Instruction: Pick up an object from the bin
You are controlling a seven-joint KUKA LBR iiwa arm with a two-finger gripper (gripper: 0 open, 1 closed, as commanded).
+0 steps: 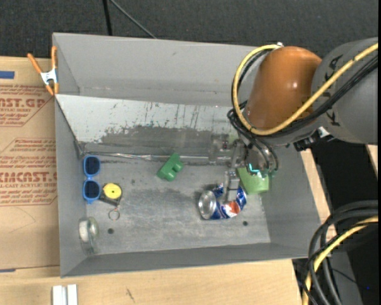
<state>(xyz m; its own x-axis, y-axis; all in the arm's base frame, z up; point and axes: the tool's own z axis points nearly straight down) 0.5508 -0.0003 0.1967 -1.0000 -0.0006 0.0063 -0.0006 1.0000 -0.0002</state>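
Note:
My gripper (232, 178) hangs low at the bin's right side, under the orange wrist cover. Its tip reaches down to the top of a crushed blue, red and silver drinks can (221, 204), which lies on the floor just below it. A small light-green cup-shaped piece (255, 181) sits right beside the gripper on its right, partly hidden by cables. Whether it is touched I cannot tell. A green plastic block (171, 168) lies on the floor to the left of the gripper, well apart from it.
At the left wall lie blue sunglasses (90, 179), a yellow disc (112, 191) and a small metal ring (114, 215). A clear round thing (87, 230) rests in the front left corner. The arm and its cables cover the bin's right rim.

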